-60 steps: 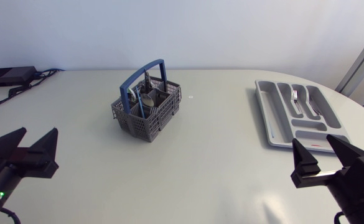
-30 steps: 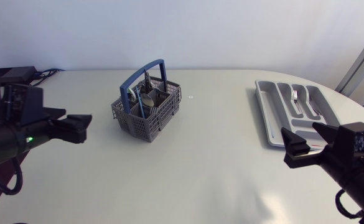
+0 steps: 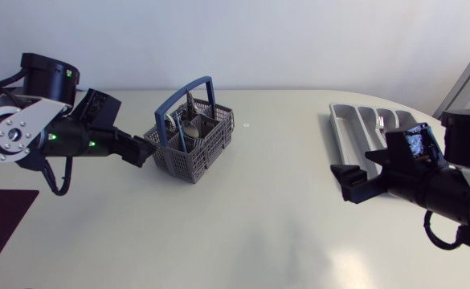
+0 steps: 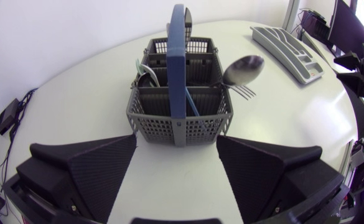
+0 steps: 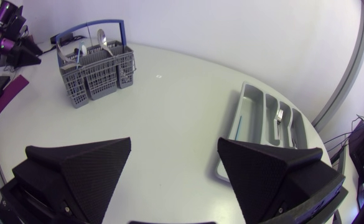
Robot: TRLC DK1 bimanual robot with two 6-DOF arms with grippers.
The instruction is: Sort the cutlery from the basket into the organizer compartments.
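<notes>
Left hand [image 4: 175, 146] wide, just short of basket [image 3: 190, 144], blue handle [image 4: 178, 56] dead ahead; right hand [image 5: 174, 146] wide, organizer [image 3: 363, 136] both well apart from basket.

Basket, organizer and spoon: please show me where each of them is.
basket [image 3: 175, 163], head view, on its grey mesh front wall.
organizer [image 5: 250, 112], right wrist view, on the bare floor of its long compartment.
spoon [image 4: 242, 67], left wrist view, on its shiny bowl.

The white, round-edged table [image 3: 251, 233] carries a grey basket [image 3: 188, 158] with a blue handle at upper centre-left and a grey organizer [image 3: 349, 136] at the right.
</notes>
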